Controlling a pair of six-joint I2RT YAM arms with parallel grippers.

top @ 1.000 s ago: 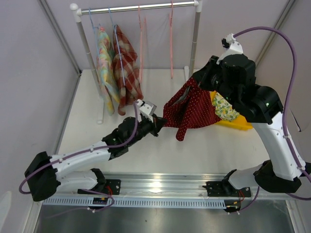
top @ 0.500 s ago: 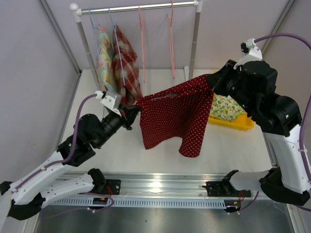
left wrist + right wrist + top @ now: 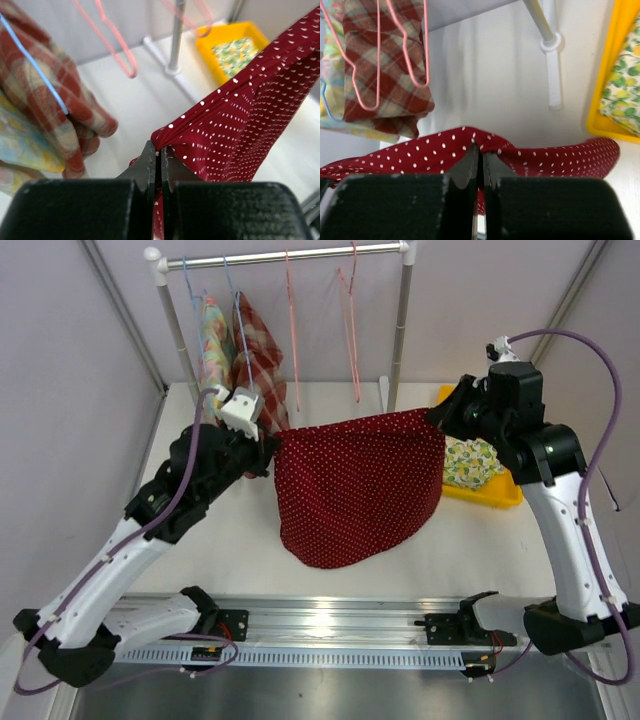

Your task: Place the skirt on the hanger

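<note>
The red skirt with white dots (image 3: 360,485) hangs spread out above the table, held by its waistband between both arms. My left gripper (image 3: 272,443) is shut on its left corner (image 3: 165,137). My right gripper (image 3: 440,420) is shut on its right corner (image 3: 480,142). Two empty pink hangers (image 3: 293,330) (image 3: 350,325) hang on the rail (image 3: 290,255) behind the skirt; they also show in the right wrist view (image 3: 402,55) and the left wrist view (image 3: 112,47).
A plaid garment (image 3: 258,370) and a floral one (image 3: 212,360) hang on blue hangers at the rail's left. A yellow tray (image 3: 490,492) with a lemon-print cloth (image 3: 470,462) sits at the right. The rack's white post (image 3: 402,325) stands behind the skirt.
Both grippers have pulled apart, the left rising and the right sinking, stretching the skirt from a bunched bundle into a flat sheet. The left arm swung back toward the rack; the right arm moved right.
</note>
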